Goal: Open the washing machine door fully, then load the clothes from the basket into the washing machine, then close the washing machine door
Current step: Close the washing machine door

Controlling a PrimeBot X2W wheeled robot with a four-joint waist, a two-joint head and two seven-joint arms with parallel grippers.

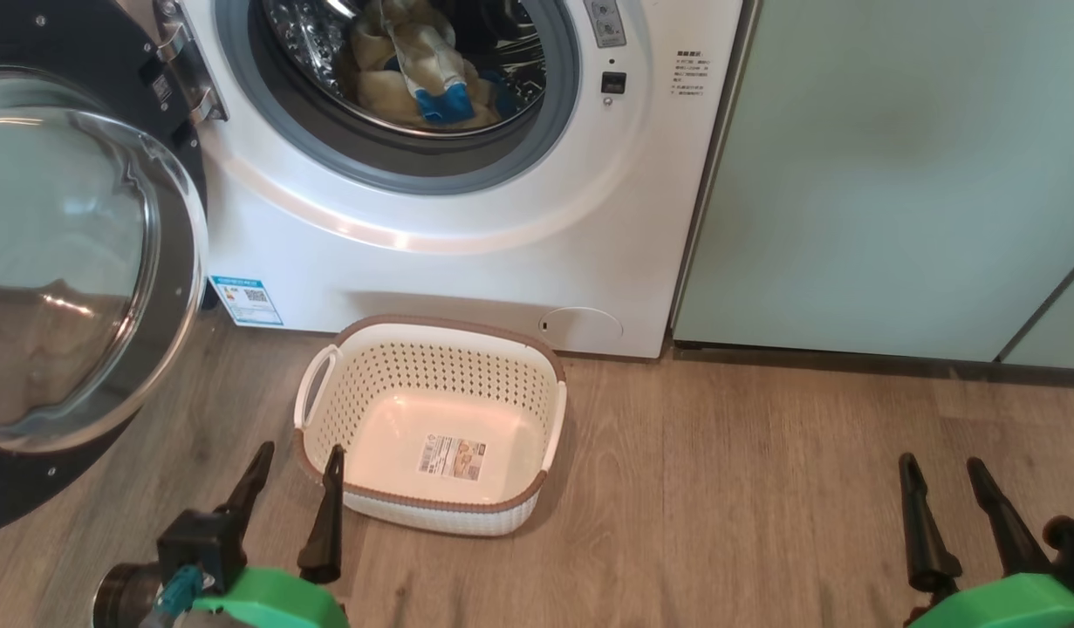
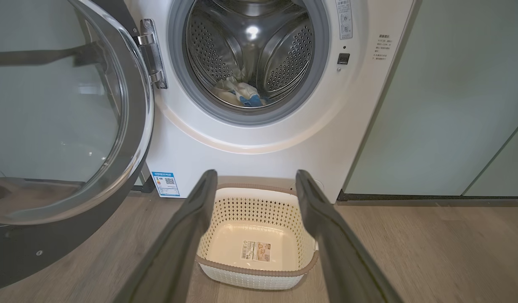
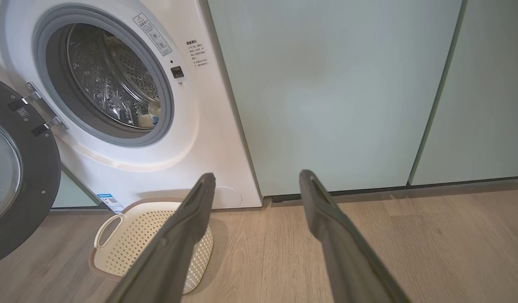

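Your washing machine door (image 1: 74, 279) stands swung wide on its hinge at the left of the opening, its bulging glass facing right. The clothes (image 1: 414, 70) lie heaped low in the drum, a blue patch towards you. The basket (image 1: 449, 324) sits mouth-up on the wooden floor (image 1: 720, 480) just before the machine, a little askew to its front, a handle at each side and the sticker on its bare base; its long axis runs left to right. Your left gripper (image 1: 300, 453) has its jaws apart and holds nothing; the basket lies just beyond its fingertips, framed between them in the left wrist view. Your right gripper (image 1: 941, 462), jaws likewise apart with nothing between them, hangs well to the basket's right, pointing towards the pale green cabinets (image 1: 894, 174)
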